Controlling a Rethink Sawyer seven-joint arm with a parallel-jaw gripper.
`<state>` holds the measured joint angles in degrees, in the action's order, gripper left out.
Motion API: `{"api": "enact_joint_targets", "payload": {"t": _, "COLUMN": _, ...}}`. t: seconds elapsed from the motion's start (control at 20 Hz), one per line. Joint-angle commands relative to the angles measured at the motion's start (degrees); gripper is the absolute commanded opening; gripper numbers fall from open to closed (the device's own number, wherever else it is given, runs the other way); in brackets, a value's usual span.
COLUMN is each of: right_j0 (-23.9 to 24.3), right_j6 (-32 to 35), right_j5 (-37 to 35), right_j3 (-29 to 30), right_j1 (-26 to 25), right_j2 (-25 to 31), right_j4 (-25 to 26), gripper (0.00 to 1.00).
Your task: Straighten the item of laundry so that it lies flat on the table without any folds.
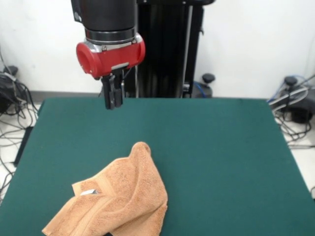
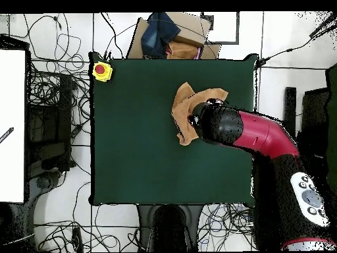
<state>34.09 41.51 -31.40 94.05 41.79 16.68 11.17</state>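
Note:
The item of laundry (image 1: 118, 201) is a peach-orange terry towel, crumpled in a heap with raised folds near the table's front left edge. From overhead the towel (image 2: 185, 109) shows bunched, with the arm's red and black head covering part of it. My gripper (image 1: 113, 98) hangs high above the dark green table (image 1: 221, 147), well clear of the cloth. It is shut, with nothing between its fingers. In the overhead view the gripper itself is hidden under the arm.
A yellow box with a red button (image 2: 102, 71) sits on one table corner. Cardboard and a blue cloth (image 2: 170, 36) lie past the table's edge. Cables cover the floor around the table (image 2: 131, 151).

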Motion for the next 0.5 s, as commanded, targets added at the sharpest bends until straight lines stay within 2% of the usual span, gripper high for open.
{"api": "enact_joint_targets", "payload": {"t": 0.05, "right_j0": -2.2, "right_j6": 14.7, "right_j5": 3.6, "right_j3": 4.8, "right_j1": -1.9, "right_j2": -3.0, "right_j4": 1.0, "gripper": 0.00}}
{"api": "enact_joint_targets", "payload": {"t": 0.5, "right_j0": -6.4, "right_j6": 17.8, "right_j5": 7.2, "right_j3": 4.0, "right_j1": -3.7, "right_j2": -6.2, "right_j4": 0.9, "gripper": 0.00}}
